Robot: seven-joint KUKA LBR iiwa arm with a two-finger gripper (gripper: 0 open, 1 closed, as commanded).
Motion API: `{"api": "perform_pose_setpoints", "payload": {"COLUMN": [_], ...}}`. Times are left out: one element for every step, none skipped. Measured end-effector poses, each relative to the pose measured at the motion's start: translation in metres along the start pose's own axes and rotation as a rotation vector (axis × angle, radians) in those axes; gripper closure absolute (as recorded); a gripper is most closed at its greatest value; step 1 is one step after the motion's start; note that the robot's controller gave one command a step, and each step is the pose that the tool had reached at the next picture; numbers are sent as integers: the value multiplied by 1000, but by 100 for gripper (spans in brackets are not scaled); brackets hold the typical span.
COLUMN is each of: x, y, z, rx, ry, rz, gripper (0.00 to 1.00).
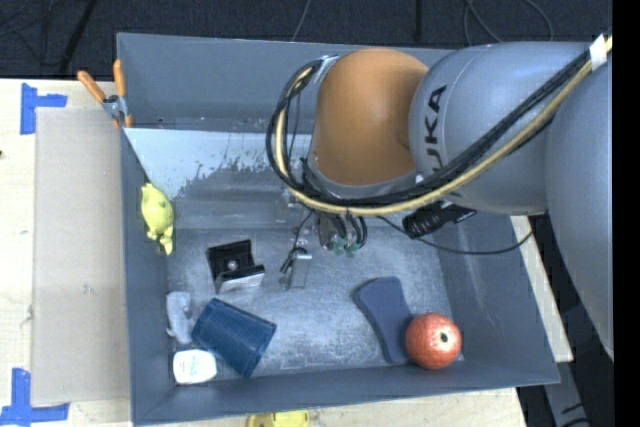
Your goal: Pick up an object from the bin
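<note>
black square block with a white edge (232,263) lies mid-floor in the grey metal bin (320,355), just beside the gripper (296,267); open or clenched, i can't tell. descending here could miss it or nudge it aside.

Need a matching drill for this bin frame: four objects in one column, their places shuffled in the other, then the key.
Things:
1. yellow toy
2. red apple
3. blue ribbed cup
4. black square block

Places (by the view):
a. lower right of the bin floor, beside the dark slate flat piece
b. against the left wall
c. mid-floor, left of centre
d. lower left, next to a small white object

Pairs: 1-b, 2-a, 3-d, 4-c.
</note>
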State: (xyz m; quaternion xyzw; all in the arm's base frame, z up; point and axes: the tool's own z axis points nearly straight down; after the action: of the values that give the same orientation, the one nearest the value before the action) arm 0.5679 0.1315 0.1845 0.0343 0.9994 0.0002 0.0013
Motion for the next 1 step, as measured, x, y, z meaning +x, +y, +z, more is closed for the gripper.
{"api": "perform_pose_setpoints", "payload": {"x": [-19], "y": [17], "z": [12], "rx": [0], "ry": [-2], "rz": [-1], "gripper": [0]}}
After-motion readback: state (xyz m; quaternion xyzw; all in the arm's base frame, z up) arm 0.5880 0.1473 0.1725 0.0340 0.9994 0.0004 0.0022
